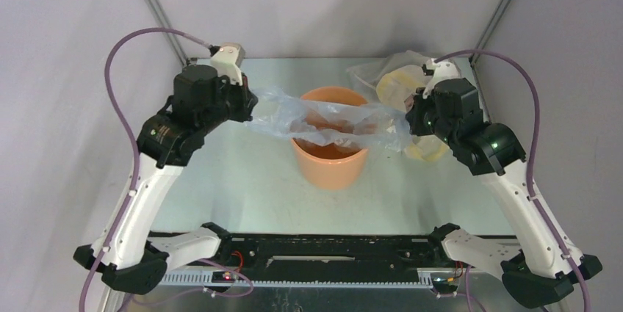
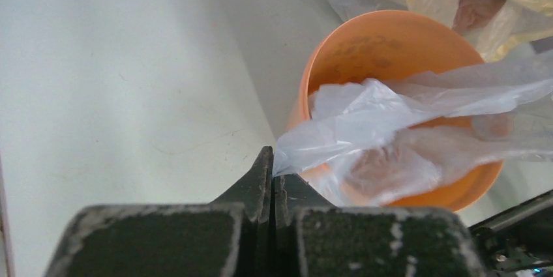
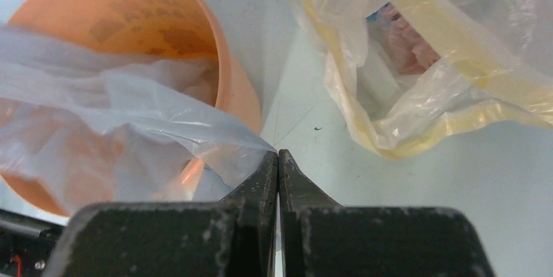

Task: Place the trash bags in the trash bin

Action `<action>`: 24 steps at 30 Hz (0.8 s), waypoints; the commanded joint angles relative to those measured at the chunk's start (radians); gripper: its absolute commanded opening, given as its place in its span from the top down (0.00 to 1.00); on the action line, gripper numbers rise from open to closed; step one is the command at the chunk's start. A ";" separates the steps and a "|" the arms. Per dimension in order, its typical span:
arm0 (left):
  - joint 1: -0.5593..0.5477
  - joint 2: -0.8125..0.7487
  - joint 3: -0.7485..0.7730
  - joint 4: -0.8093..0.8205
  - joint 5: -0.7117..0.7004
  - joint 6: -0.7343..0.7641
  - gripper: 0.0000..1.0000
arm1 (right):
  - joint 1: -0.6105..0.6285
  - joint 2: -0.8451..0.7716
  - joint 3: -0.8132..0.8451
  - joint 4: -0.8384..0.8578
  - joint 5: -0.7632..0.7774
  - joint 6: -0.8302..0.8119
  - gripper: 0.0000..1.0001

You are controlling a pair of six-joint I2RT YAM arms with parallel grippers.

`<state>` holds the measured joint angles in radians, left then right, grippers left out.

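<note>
Left gripper [image 2: 272, 163] and right gripper [image 3: 278, 163] are pinching opposite ends of the bag [image 1: 334, 117], jaws clamped on film, spanning it over the bucket [image 1: 330, 169] mid-frame, probably for lowering in.

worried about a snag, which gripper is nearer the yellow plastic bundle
Right. The right gripper sits beside the yellow bundle; the left gripper is across the orange bucket.

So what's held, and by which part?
The trash bag, stretched over the trash bin: left gripper pinches one end, right gripper the opposite end.
</note>
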<state>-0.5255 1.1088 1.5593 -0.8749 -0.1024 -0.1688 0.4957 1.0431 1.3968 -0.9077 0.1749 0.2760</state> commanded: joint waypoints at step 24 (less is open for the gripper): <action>0.114 -0.033 -0.010 0.044 0.300 -0.170 1.00 | 0.438 0.062 0.291 -0.231 0.395 0.151 0.00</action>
<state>-0.4164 1.0927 1.5253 -0.8566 0.1703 -0.3176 0.8631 1.0622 1.6382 -1.0611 0.4061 0.3431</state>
